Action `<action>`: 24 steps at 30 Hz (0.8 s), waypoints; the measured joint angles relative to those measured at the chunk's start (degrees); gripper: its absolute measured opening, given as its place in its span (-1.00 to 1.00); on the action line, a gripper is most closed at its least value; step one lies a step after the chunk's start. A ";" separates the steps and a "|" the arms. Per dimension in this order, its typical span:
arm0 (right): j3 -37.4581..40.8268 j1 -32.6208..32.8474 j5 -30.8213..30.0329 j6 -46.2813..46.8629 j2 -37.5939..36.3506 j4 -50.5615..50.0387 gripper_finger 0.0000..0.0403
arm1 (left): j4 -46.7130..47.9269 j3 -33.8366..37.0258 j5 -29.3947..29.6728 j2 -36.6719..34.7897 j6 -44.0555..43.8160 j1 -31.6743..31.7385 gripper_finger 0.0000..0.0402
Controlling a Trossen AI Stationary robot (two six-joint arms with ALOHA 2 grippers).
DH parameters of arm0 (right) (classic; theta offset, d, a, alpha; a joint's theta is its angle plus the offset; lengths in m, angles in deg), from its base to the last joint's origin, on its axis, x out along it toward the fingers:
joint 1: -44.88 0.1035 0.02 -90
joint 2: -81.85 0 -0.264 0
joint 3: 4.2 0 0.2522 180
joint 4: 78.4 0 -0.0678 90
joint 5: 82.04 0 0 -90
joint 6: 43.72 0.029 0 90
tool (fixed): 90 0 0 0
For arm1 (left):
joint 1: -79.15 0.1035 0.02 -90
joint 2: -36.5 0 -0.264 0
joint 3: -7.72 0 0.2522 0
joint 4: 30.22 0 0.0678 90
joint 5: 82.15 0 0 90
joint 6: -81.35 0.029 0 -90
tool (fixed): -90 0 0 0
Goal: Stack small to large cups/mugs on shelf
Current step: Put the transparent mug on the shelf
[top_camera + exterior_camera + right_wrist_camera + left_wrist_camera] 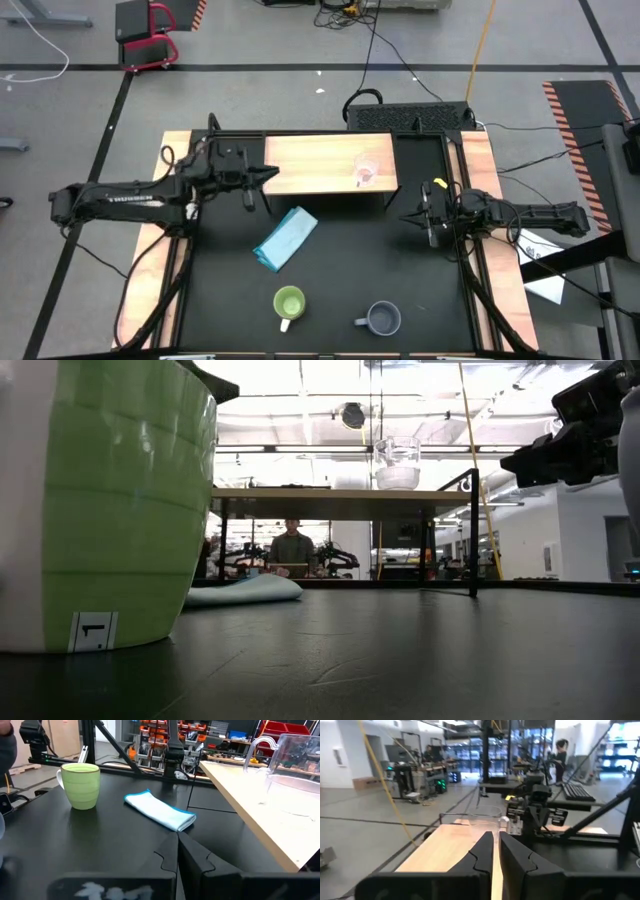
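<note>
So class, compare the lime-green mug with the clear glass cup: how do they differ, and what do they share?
The green mug is opaque with a white handle; the glass cup is see-through, with a clear handle in the right wrist view. The green mug stands on the black table at its front; the glass cup stands on the wooden shelf. Both are upright, mouths up.
</note>
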 joint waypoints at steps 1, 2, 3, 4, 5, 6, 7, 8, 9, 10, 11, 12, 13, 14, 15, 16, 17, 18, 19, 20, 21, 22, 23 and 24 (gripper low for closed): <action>0.00 0.00 0.02 0.07 0.00 0.00 -1.00 | 0.04 -1.11 -0.98 1.37 0.28 0.22 -0.85; 0.00 0.00 0.16 0.12 -0.04 -0.02 -1.00 | 0.13 -2.25 -1.61 2.69 0.45 0.38 -0.85; 0.00 0.00 0.45 0.16 -0.14 -0.06 -1.00 | 0.06 -3.35 -2.45 3.98 0.53 0.59 -0.85; 0.00 -0.01 1.40 0.16 -0.23 -0.16 -1.00 | 0.03 -4.34 -3.26 5.22 0.69 0.71 -0.85; 0.01 0.00 2.22 0.09 -0.41 -0.24 -1.00 | 0.07 -5.17 -4.19 6.24 0.96 0.92 -0.85; 0.04 0.00 3.20 0.06 -0.74 -0.24 -1.00 | 0.19 -5.98 -5.08 7.25 1.38 1.02 -0.85; 0.04 0.02 3.47 0.06 -1.19 -0.22 -1.00 | 0.32 -6.80 -6.17 8.27 1.79 1.20 -0.85; 0.04 0.02 3.63 0.07 -1.68 -0.22 -1.00 | 0.39 -7.50 -7.30 9.24 1.89 1.35 -0.85; 0.04 0.02 3.61 0.06 -2.07 -0.26 -1.00 | 0.48 -8.22 -8.58 10.18 1.83 1.58 -0.85; 0.04 0.02 3.63 0.05 -2.49 -0.34 -1.00 | 0.49 -8.94 -9.78 11.07 1.65 1.85 -0.85; 0.04 0.02 3.63 0.07 -2.89 -0.46 -1.00 | 0.46 -9.63 -10.85 11.94 1.44 2.04 -0.85; 0.02 0.02 3.62 0.10 -3.29 -0.61 -1.00 | 0.46 -10.28 -11.58 12.76 1.43 2.19 -0.85; 0.02 0.02 3.63 0.19 -3.61 -0.78 -1.00 | 0.46 -10.93 -11.87 13.61 1.37 2.34 -0.85; -0.01 0.02 3.61 0.19 -3.88 -0.99 -1.00 | 0.48 -11.55 -11.89 14.39 1.33 2.49 -0.85; -0.02 0.02 3.61 0.19 -4.15 -1.14 -1.00 | 0.52 -12.16 -11.98 15.18 1.33 2.70 -0.85; -0.04 0.02 3.61 0.21 -4.40 -1.20 -1.00 | 0.50 -12.91 -12.07 16.05 1.33 2.92 -0.85; -0.04 0.02 3.61 0.21 -4.53 -1.27 -1.00 | 0.46 -13.60 -12.34 16.83 1.33 3.19 -0.85; -0.06 0.02 3.61 0.21 -4.61 -1.34 -1.00 | 0.47 -14.24 -12.85 17.51 1.33 3.49 -0.85; -0.07 0.02 3.61 0.21 -4.70 -1.38 -1.00 | 0.47 -14.95 -13.30 18.19 1.25 3.69 -0.85; -0.07 0.02 3.61 0.23 -4.74 -1.42 -1.00 | 0.46 -15.75 -13.73 18.83 1.11 3.86 -0.85; -0.07 0.02 3.61 0.23 -4.74 -1.46 -1.00 | 0.45 -16.50 -14.39 19.55 1.08 4.03 -0.85; -0.07 0.02 3.62 0.23 -4.74 -1.54 -1.00 | 0.41 -17.26 -14.95 20.22 1.01 4.19 -0.85; -0.07 0.02 3.62 0.23 -4.74 -1.65 -1.00 | 0.42 -18.00 -15.85 20.88 0.77 4.44 -0.85; -0.07 0.02 3.63 0.23 -4.74 -1.74 -1.00 | 0.58 -18.72 -16.72 21.55 0.42 4.73 -0.85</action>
